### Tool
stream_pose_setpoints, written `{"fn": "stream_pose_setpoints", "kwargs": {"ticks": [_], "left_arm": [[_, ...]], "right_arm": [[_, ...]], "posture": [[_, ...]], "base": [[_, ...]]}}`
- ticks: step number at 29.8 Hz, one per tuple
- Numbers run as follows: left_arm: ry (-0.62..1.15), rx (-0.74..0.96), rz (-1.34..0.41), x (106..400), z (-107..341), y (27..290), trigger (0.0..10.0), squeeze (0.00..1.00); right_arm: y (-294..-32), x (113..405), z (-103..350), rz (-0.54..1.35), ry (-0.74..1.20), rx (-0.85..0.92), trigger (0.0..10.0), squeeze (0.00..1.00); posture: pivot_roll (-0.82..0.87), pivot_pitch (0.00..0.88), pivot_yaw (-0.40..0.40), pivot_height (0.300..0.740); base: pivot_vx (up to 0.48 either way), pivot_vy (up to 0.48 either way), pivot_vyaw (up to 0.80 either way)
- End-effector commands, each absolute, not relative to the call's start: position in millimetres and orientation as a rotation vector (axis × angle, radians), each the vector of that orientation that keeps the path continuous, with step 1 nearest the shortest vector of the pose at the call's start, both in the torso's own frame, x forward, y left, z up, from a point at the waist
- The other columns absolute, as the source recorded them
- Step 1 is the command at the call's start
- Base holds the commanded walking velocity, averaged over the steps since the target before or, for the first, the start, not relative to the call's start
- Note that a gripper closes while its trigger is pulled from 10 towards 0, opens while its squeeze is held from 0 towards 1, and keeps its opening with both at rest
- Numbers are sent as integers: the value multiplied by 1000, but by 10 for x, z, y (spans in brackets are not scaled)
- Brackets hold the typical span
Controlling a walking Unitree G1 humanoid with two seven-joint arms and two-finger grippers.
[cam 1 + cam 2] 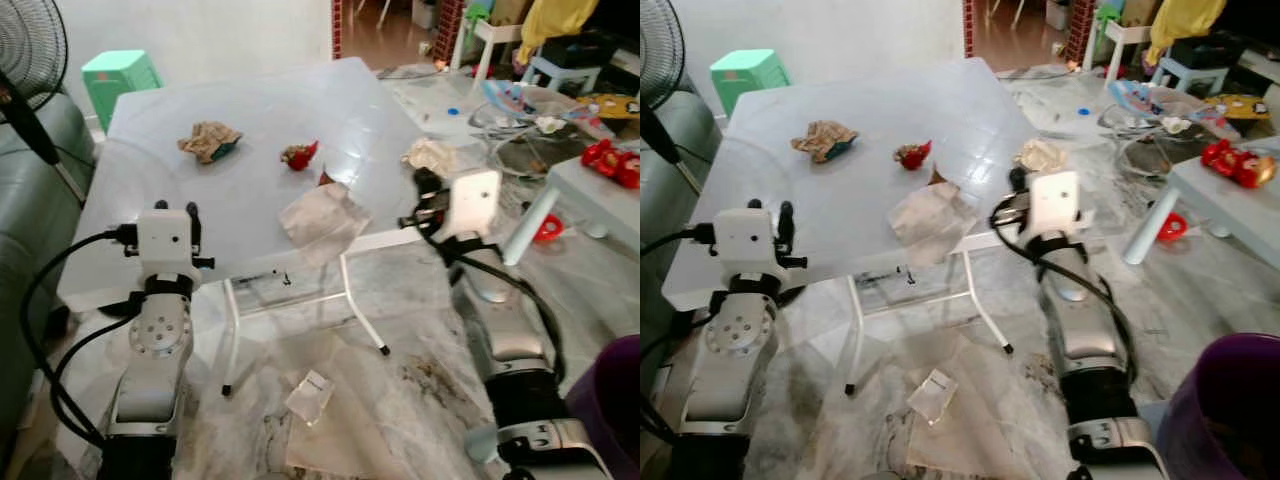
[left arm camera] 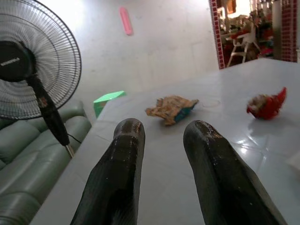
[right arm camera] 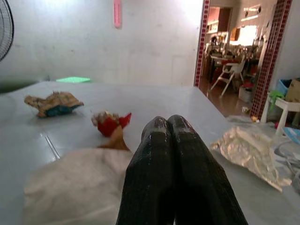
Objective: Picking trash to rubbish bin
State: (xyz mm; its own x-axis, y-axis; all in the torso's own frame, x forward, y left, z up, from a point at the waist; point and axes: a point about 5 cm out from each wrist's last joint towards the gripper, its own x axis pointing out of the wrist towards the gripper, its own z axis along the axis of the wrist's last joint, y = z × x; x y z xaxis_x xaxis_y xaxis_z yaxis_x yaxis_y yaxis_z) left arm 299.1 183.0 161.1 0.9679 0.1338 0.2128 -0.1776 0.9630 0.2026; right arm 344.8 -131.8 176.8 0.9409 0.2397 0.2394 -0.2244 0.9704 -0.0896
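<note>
White plastic forms the square folding table on which the trash is spread: a crumpled brown-and-teal wrapper toward the far left corner, a crumpled red wrapper near the middle, a flat whitish paper bag overhanging the near edge, and a crumpled silvery foil wrapper at the right edge. The left gripper is held at the near left corner, its fingers parted and empty. The right gripper is raised at the near right edge, fingers pressed together, nothing held. The foil piece would best be approached with the right fingers spread first, then closed from above across its bulk. The purple bin is cut off at the frame corner, so its opening cannot be judged. A clear plastic scrap lies on the floor beneath the table.
</note>
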Motion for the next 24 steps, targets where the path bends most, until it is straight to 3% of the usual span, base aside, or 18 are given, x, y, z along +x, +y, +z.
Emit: {"fn": "stream_pose_setpoints", "kwargs": {"ticks": [1, 15, 16, 24], "left_arm": [[-205, 228, 148, 2988, 1622, 1792, 10000, 0], [-193, 242, 134, 3005, 1597, 1762, 10000, 0], [-191, 242, 130, 2996, 1581, 1750, 10000, 0], [-199, 243, 126, 2937, 1557, 1695, 10000, 0]], "right_arm": [[-1363, 3450, 1813, 225, -269, -63, 10000, 0], [-1357, 3472, 1824, 226, -265, -55, 10000, 0], [-1354, 3475, 1828, 229, -266, -43, 10000, 1000], [-1295, 3480, 1870, 255, -280, -26, 10000, 1000]], "posture": [[36, 48, 45, 740], [35, 41, 41, 740], [37, 42, 41, 740], [39, 51, 30, 740]], "base": [[0, 0, 0], [0, 0, 0], [0, 0, 0], [0, 0, 0]]}}
